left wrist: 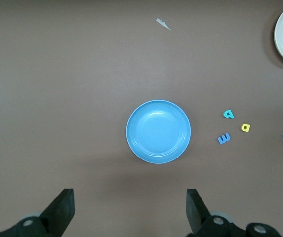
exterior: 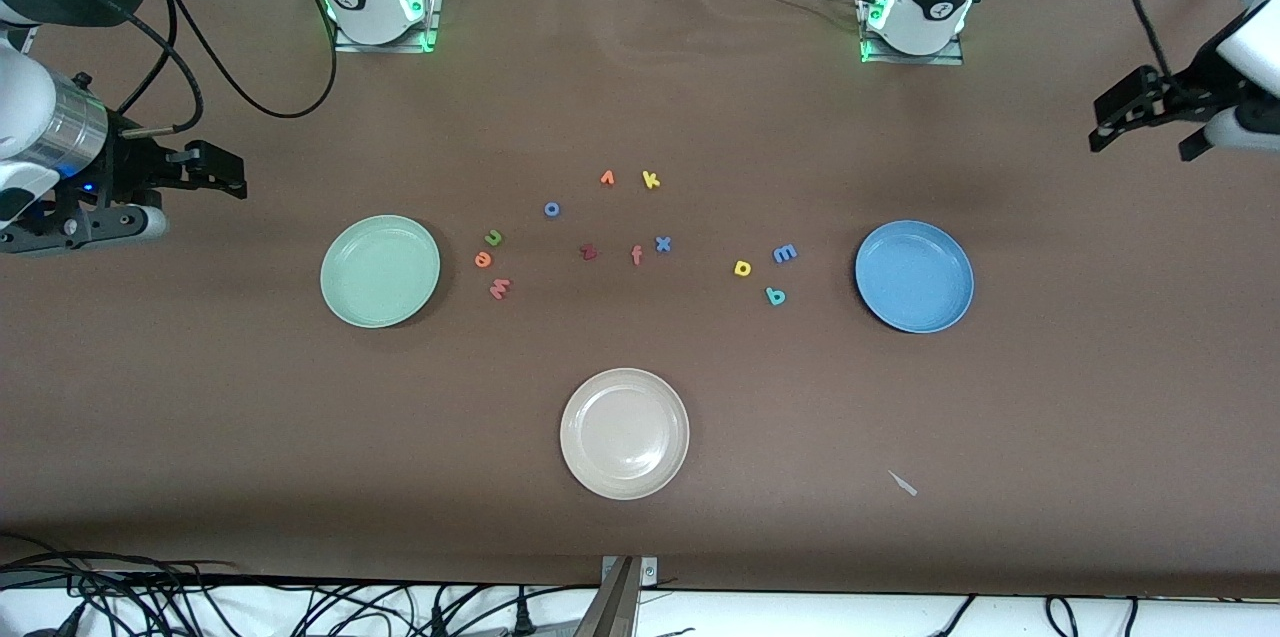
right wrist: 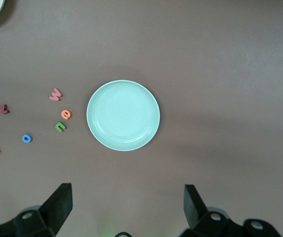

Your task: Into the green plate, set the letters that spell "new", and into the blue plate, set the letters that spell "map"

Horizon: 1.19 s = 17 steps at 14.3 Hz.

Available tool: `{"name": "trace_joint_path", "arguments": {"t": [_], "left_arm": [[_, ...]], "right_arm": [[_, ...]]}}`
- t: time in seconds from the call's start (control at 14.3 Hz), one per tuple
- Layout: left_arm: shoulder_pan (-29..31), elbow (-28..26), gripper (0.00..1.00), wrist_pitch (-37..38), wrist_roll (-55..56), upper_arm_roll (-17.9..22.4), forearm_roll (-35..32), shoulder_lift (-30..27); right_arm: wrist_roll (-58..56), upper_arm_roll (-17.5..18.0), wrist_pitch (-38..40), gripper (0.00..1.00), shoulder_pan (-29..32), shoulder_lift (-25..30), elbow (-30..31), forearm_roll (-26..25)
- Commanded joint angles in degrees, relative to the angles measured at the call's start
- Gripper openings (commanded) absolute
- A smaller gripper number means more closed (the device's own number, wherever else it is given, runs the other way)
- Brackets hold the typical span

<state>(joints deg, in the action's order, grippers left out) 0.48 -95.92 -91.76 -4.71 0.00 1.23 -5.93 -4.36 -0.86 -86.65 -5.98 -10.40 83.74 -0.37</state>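
— How do the jaws stand?

— Both pairs are spread wide with nothing in them. The left gripper [exterior: 1140, 122] hangs at the right edge of the front frame, above the table [exterior: 200, 417] just past the blue plate [exterior: 914, 276]. The right gripper [exterior: 205, 172] hangs at the left edge, up and out from the green plate [exterior: 380, 270]. Both arms wait.

— And the letters for "new"?

— All three lie on the table just beside the green plate, toward the frame's centre: the green n [exterior: 493, 238] highest, the orange e [exterior: 483, 259] under it, the salmon w [exterior: 500, 289] lowest.

— "Map"?

— Clustered near the blue plate, on its centre-facing side: blue m [exterior: 785, 253], yellow p [exterior: 742, 268], teal a [exterior: 775, 296].

— Anything else?

— Between the two groups, a loose scatter: a blue o [exterior: 551, 209], an orange v [exterior: 607, 178], a yellow k [exterior: 651, 180], a dark red z [exterior: 589, 252], an orange f [exterior: 636, 255], a blue x [exterior: 662, 243]. A beige plate [exterior: 624, 433] sits lower centre; both coloured plates hold nothing.
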Motion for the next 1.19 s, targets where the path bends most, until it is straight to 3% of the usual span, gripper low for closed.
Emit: {"name": "trace_joint_path", "arguments": {"t": [0.0,1.12], "left_arm": [[0.2,4.3,1.00,1.8,0.8,-0.7,0.8,2.3],[-0.9,4.8,1.00,2.3,-0.7,-1.8,-2.6,4.1]], "right_arm": [[2.3,0.0,-1.1,1.00,0.1,0.3,0.5,0.8],[3.6,0.1,-1.7,1.00,0.1,0.8,-2.4,2.6]]}}
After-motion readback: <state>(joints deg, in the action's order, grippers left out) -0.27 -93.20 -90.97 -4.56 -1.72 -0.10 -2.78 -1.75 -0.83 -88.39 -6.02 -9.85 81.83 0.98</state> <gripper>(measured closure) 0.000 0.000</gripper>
